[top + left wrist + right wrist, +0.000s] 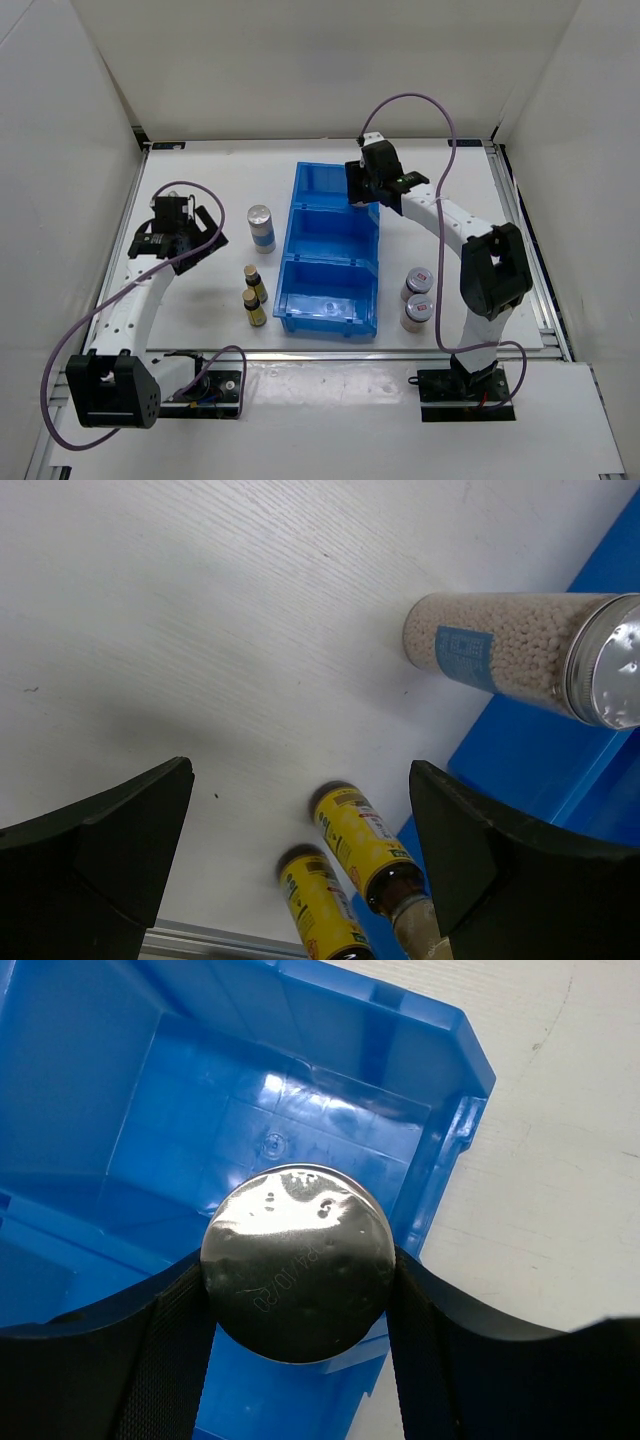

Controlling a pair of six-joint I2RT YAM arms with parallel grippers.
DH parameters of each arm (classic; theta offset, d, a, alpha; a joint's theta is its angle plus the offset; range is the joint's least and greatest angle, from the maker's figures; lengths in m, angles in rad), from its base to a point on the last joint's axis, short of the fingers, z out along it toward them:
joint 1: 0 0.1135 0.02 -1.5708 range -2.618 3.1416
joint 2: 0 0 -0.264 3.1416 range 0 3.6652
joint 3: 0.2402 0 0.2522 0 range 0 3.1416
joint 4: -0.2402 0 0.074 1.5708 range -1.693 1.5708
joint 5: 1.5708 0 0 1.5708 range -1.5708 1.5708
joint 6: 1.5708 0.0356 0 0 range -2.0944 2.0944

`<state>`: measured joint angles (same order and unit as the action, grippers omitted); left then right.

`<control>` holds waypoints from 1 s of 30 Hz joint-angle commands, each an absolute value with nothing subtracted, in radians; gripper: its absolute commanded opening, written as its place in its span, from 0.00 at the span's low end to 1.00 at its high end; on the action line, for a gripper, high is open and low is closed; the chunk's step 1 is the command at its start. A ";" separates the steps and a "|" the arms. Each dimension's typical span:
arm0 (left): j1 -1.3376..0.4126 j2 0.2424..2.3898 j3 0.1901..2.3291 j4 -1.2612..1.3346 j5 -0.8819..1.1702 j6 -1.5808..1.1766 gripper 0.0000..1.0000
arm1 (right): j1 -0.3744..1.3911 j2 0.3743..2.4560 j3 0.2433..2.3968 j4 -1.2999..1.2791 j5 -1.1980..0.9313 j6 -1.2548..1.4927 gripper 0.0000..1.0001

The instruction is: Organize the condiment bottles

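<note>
On the white bench (200, 165), the blue three-compartment bin (345, 240) sits at the middle with its length running away from the arm bases. All three of its compartments look bare, though glare on the plastic makes the near one hard to read. The right arm (440, 215) reaches over the far compartment, and its jaws are closed against the sides of one silver-topped cylinder (297, 1263), which is held upright near that compartment's right wall. Whether its base touches the bin floor cannot be told. The left arm (150, 290) hangs over bare bench well left of the bin, its jaws spread wide with nothing between them. The other silver-topped cylinder (261, 227), filled with white pellets and wearing a blue band, stands just left of the bin's middle compartment. Two short white jars (418, 282) (417, 312) stand close together just right of the near compartment. Two tiny amber bottles (254, 283) (254, 306) with yellow labels stand side by side left of it.
</note>
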<state>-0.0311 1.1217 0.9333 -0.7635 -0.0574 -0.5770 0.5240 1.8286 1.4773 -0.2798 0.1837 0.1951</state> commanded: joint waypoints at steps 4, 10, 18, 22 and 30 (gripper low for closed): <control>-0.026 1.132 0.969 -0.767 -0.021 -0.663 1.00 | 0.529 1.822 1.560 -0.227 0.192 0.166 0.00; -0.026 1.141 1.020 -0.726 -0.008 -0.578 1.00 | 0.529 1.870 1.681 -0.368 0.212 0.164 0.44; -0.026 1.173 1.124 -0.696 -0.017 -0.483 1.00 | 0.529 1.841 1.743 -0.495 0.221 0.270 0.81; -0.026 1.195 1.137 -0.678 0.005 -0.472 1.00 | 0.529 1.818 1.724 -0.495 0.221 0.270 0.88; -0.017 1.252 1.166 -0.600 0.138 -0.396 1.00 | 0.529 1.757 1.724 -0.529 0.301 0.261 0.98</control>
